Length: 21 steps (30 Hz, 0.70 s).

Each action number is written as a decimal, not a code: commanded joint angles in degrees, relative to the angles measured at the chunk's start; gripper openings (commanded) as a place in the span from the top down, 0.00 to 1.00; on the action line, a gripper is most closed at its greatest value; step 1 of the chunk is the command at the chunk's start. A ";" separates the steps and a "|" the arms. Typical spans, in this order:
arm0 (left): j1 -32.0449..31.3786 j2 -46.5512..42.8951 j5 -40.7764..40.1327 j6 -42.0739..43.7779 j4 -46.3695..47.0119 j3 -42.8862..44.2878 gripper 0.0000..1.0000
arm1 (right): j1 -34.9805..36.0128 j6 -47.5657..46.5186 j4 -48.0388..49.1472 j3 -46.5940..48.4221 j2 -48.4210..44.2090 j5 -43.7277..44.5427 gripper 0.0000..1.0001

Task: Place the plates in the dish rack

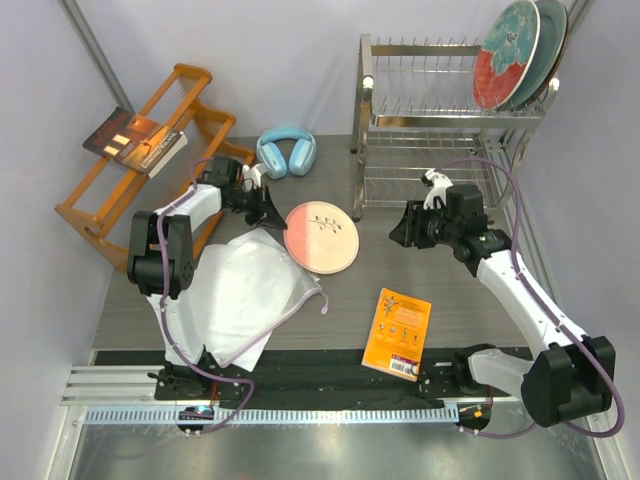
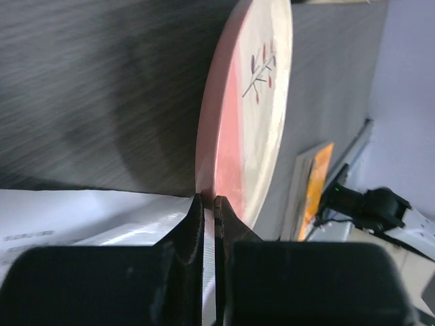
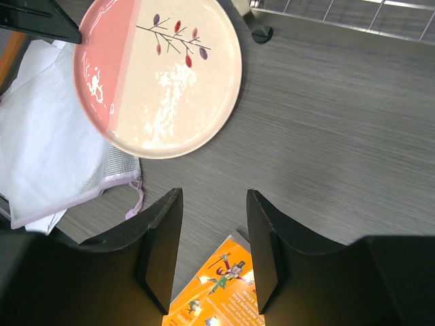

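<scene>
Grey table (image 1: 400, 270) centre: the left fingers (image 2: 194, 224) clamp the pink-and-cream plate (image 1: 321, 237) at its rim, probably to allow edge-on slotting into the dish rack (image 1: 440, 120). The right fingers (image 3: 162, 248) stand open, facing the plate.

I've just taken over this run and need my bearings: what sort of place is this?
Probably a lab test bench, not a real kitchen: a grey table boxed in by plain panels, a dish rack with no sink, and headphones and an orange book lying nearby.
</scene>
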 commanded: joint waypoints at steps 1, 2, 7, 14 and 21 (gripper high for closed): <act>-0.21 -4.40 14.55 -1.21 0.98 -0.95 1.00 | 0.32 3.89 4.11 -3.48 0.44 -4.90 0.52; -0.29 -4.75 14.73 -0.95 0.72 -1.04 1.00 | 0.32 4.76 4.90 -4.37 0.53 -5.34 0.51; -0.21 -5.10 15.00 1.59 -2.62 -0.95 1.00 | -0.03 8.28 9.73 -8.77 4.74 -7.45 0.48; -0.21 -5.37 14.91 4.24 -7.72 -0.95 1.00 | -0.65 14.25 21.15 -13.42 12.92 -10.19 0.40; -0.21 -4.14 10.63 4.76 -7.81 -1.30 0.90 | -0.91 19.53 33.43 -16.06 19.95 -10.88 0.39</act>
